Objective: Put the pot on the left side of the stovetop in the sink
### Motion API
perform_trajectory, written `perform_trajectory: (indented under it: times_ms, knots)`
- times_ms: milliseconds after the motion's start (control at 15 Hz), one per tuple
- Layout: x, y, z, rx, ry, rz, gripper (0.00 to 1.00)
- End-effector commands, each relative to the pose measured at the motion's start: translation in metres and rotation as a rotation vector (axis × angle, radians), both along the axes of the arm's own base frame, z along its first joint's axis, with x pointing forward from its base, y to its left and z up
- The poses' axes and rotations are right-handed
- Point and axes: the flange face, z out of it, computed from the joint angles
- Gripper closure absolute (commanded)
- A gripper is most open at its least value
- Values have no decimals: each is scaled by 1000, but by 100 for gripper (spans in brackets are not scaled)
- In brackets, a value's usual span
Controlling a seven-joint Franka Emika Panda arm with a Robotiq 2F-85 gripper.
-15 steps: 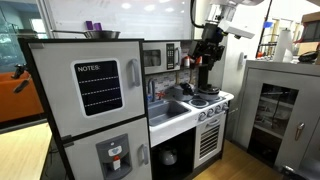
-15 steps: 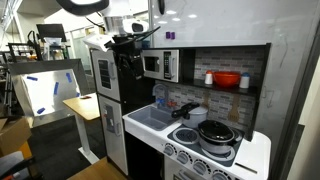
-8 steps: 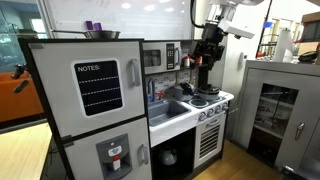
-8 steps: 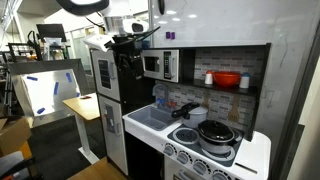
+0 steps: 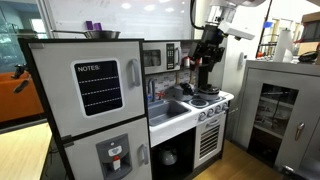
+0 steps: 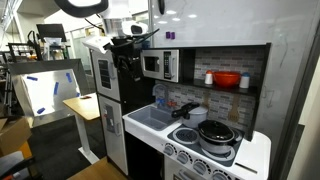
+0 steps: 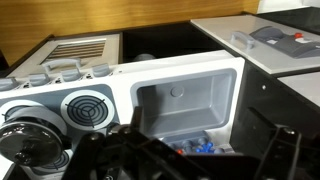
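Note:
A small silver pot point(image 6: 189, 112) with a dark handle stands at the back left of the stovetop point(image 6: 186, 138), next to the sink point(image 6: 150, 118); it also shows in an exterior view point(image 5: 187, 89). The sink is a grey basin in the wrist view point(image 7: 185, 95). My gripper point(image 6: 128, 60) hangs high above the toy kitchen, over the sink and counter, and also shows in an exterior view point(image 5: 208, 56). In the wrist view its dark fingers point(image 7: 200, 160) stand wide apart, open and empty. The small pot is hidden there.
A larger lidded pot point(image 6: 215, 133) sits on the right of the stovetop and shows in the wrist view point(image 7: 25, 135). Small blue items point(image 7: 190, 147) sit behind the sink. A microwave point(image 6: 158, 66), a shelf with a red bowl point(image 6: 226, 79) and a fridge point(image 5: 95, 100) surround the counter.

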Motion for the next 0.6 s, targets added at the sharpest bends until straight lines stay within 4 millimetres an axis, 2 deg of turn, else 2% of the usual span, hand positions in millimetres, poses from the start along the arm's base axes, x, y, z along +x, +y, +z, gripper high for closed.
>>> perform_trajectory:
  times_ms: [0,533]
  knots:
    - [-2,0,-12,2,-22,-10,0]
    - [2,2,-44,-8,-132,-67,0]
